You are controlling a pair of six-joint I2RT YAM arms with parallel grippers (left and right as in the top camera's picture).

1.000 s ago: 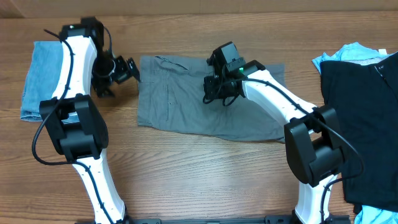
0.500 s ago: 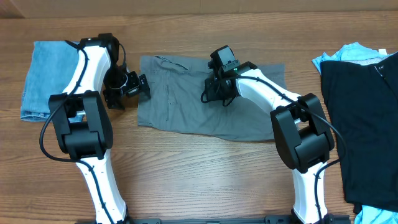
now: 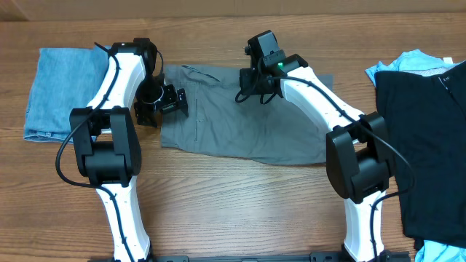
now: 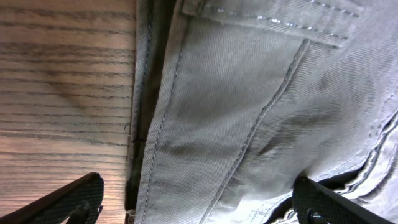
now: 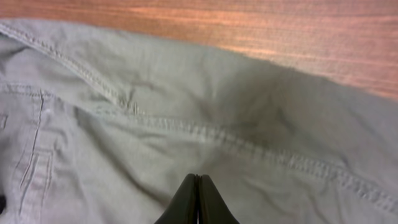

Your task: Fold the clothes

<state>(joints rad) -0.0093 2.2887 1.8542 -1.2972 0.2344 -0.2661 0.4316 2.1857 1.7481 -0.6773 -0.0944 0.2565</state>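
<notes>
Now your shorts [image 3: 240, 135] lie flat on the bench [image 3: 218, 211], long axis side to side; left end effector [image 3: 177, 102] stands spread at their edge, right end effector [image 3: 250, 93] clenched.

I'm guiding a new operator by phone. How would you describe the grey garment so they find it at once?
Start at the wooden table and look to its middle. The grey shorts lie there spread flat, with stitched seams. They alone are mid-grey: the denim piece on the left is light blue, and the black garment lies on the right.
</notes>
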